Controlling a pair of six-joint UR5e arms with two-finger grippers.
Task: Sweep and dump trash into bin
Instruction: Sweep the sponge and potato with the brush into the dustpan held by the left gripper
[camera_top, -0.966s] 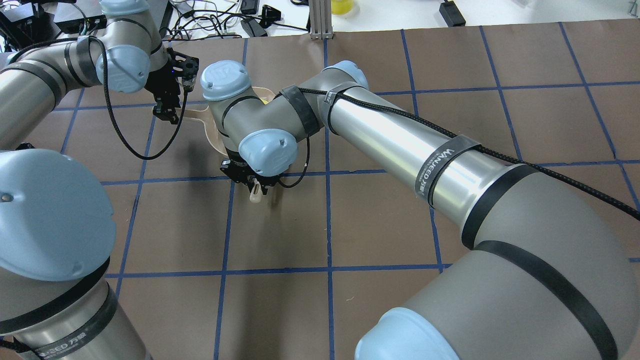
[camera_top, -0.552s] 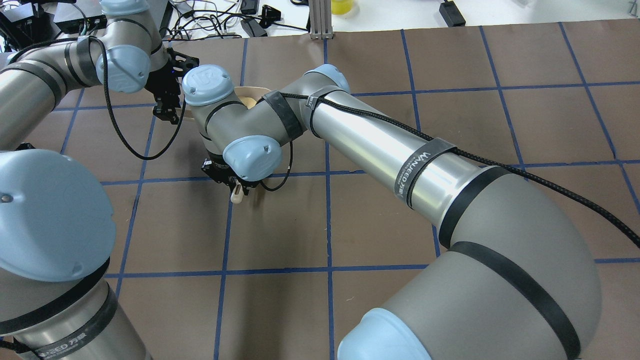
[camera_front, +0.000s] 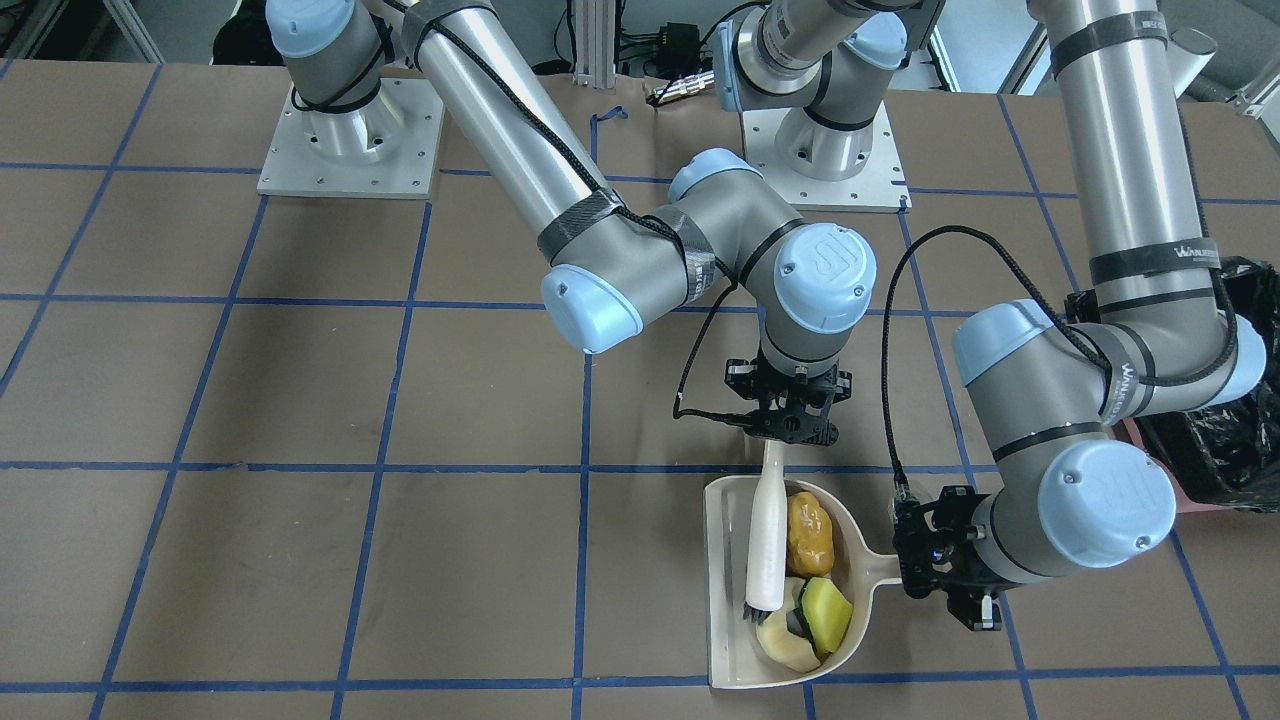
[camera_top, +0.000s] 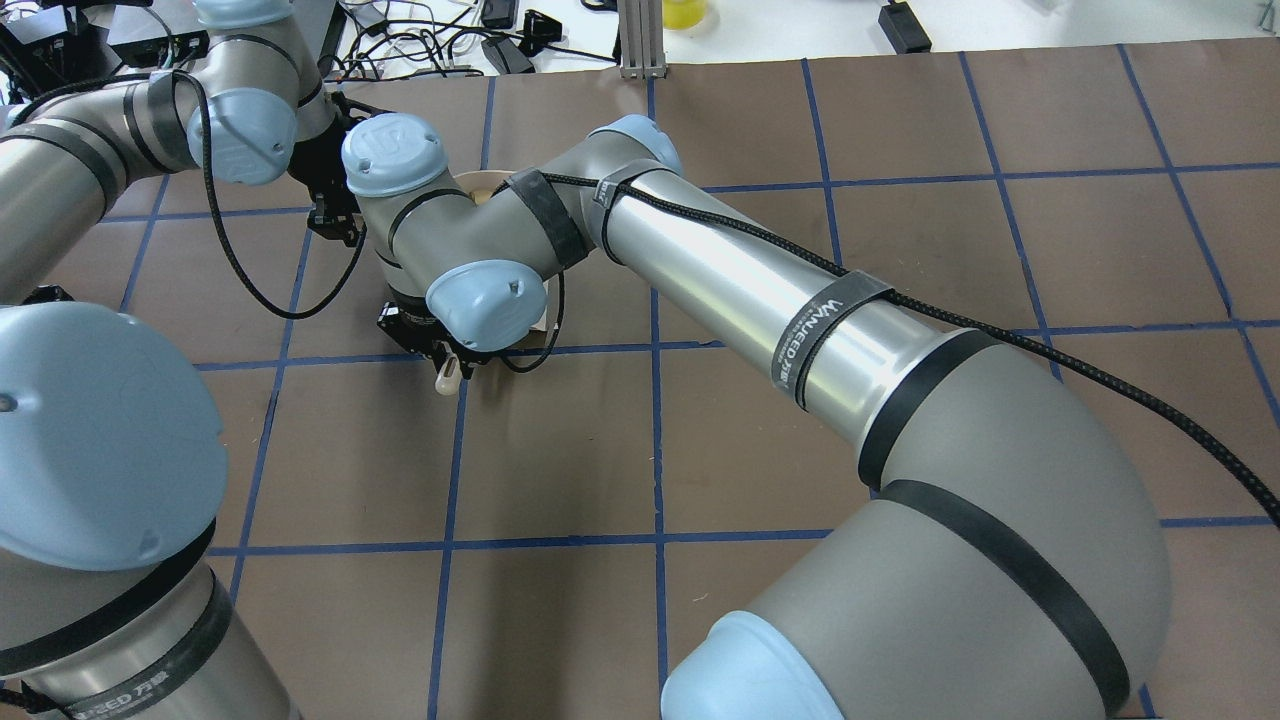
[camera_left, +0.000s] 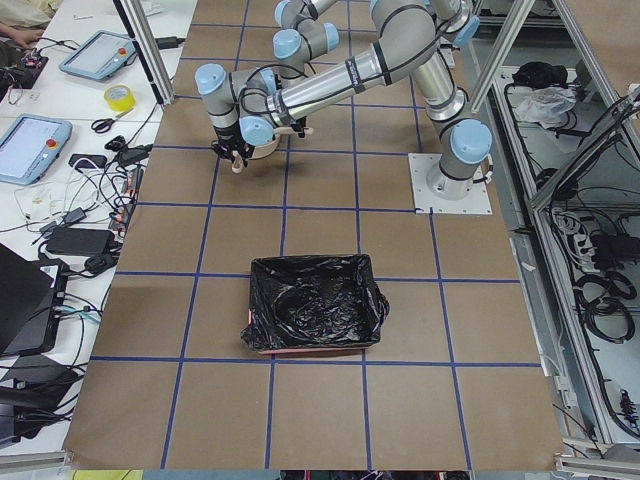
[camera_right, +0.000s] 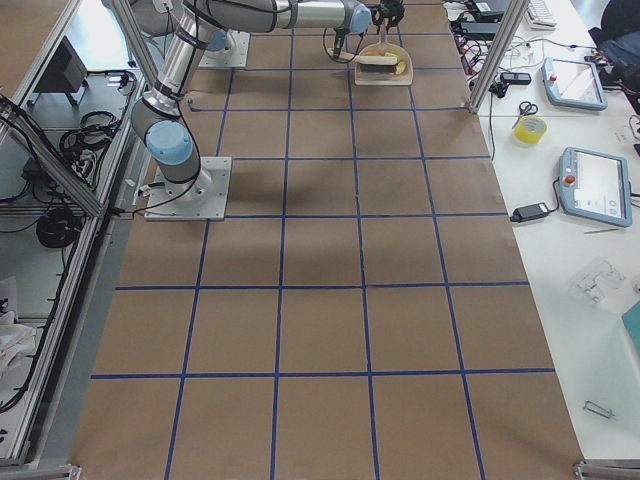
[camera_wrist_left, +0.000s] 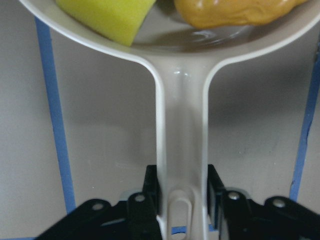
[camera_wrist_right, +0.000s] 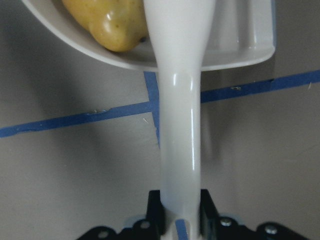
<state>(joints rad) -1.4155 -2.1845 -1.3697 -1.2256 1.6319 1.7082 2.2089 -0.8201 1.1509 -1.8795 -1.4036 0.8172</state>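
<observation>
The left gripper has its black jaws clamped on the flat, slotted end of the handle of the dustpan, a smooth beige plastic scoop with a rounded back wall, held above the matte brown paper table marked with a grid of blue tape. In the front-facing view the handle points to 3 o'clock and the pan's straight edge sits at 9 o'clock. The right gripper pinches the slim end of the brush, a glossy white plastic handle that swells toward short dark bristles resting inside the pan. All the trash lies in the scoop: a shiny amber-orange lump at 12 o'clock, just beside the brush; a porous yellow sponge block with a green edge at 5 o'clock; and a pale tan bagel-like piece at 6 o'clock, touching the sponge. The bin, a rectangular pink box lined with a crinkled, glossy black bag, stands apart at 2 o'clock from the dustpan, beyond the left arm's elbow
</observation>
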